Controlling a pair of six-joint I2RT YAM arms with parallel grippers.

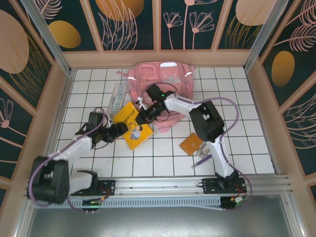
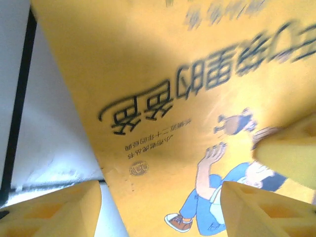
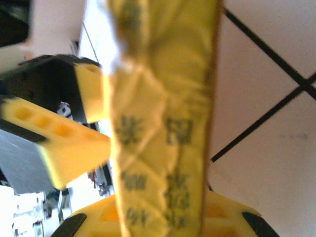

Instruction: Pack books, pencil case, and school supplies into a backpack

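**Thin booklet pinched at one edge, short of the bag**

The left gripper has its jaws spread wide. Its yellow fingers stand either side of the near edge of the thin yellow-orange paper booklet with dark print and a cartoon child, and neither pad visibly presses on it. The cover stretches away ahead of those jaws, tilted up off the white tiled table.

At the booklet's far right edge, the right gripper appears to have its jaws pressed together on the paper. In the right wrist view the sheet rises from between them edge-on, creased and buckled.

Just beyond the right jaws lies the large soft pink fabric backpack, with the booklet not yet inside.

The booklet looks light, fairly stiff and smooth-covered, so it will likely stay flat when it is held at one edge. A hold near the spine or close to a corner, with the left jaws steadying the opposite edge, should keep it flat enough to slide in. A hard squeeze risks more creasing.
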